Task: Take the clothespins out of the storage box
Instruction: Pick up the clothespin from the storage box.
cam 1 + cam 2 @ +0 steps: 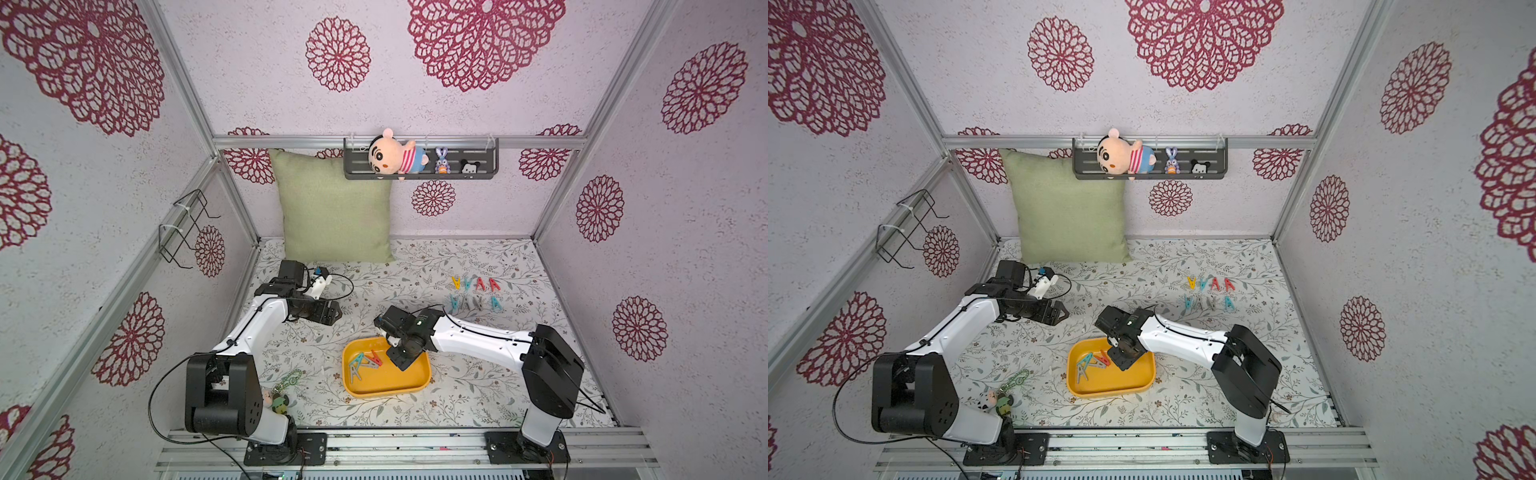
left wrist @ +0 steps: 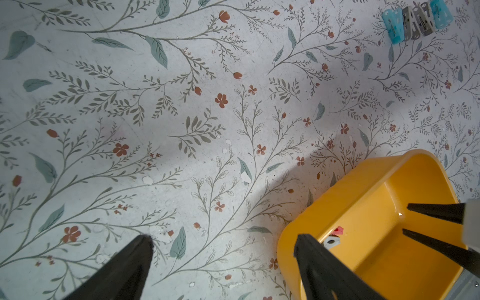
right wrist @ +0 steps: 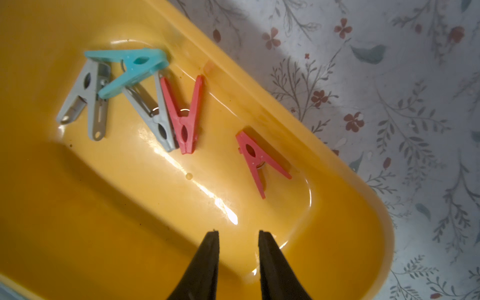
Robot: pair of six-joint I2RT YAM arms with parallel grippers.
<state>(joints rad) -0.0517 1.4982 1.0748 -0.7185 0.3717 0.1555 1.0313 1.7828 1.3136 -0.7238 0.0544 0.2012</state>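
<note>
Front-centre on the table [image 1: 478,374]: yellow box [image 1: 386,392], flat on the floral top. Five pins lie inside, bunched toward its left end. From the right wrist view, a teal pin [image 3: 130,70] lies across two grey pins [image 3: 85,104]. A red pin [image 3: 187,117] sits hard against one grey. A second red pin [image 3: 257,158] lies apart, close under the wall.

Right gripper [image 3: 237,233] hangs point-down over the box floor, fingers a little apart, nothing between them, clear of every pin.

Left gripper [image 2: 223,239] hangs over the table just off the box's far left corner, fingers spread wide, holding nothing.

Eight more pins lie out on the table, well behind and to the right of the box, in two tidy rows. Back row [image 1: 481,284]: yellow, teal, red, red. Front row [image 1: 495,304]: teal, grey, grey, teal.

Further out: a charm [image 1: 286,388] on a green chain at front left, beside the left arm's base. A green cushion [image 1: 334,208] leans on the back wall. A dark shelf [image 1: 490,164] above it carries three small toys.
</note>
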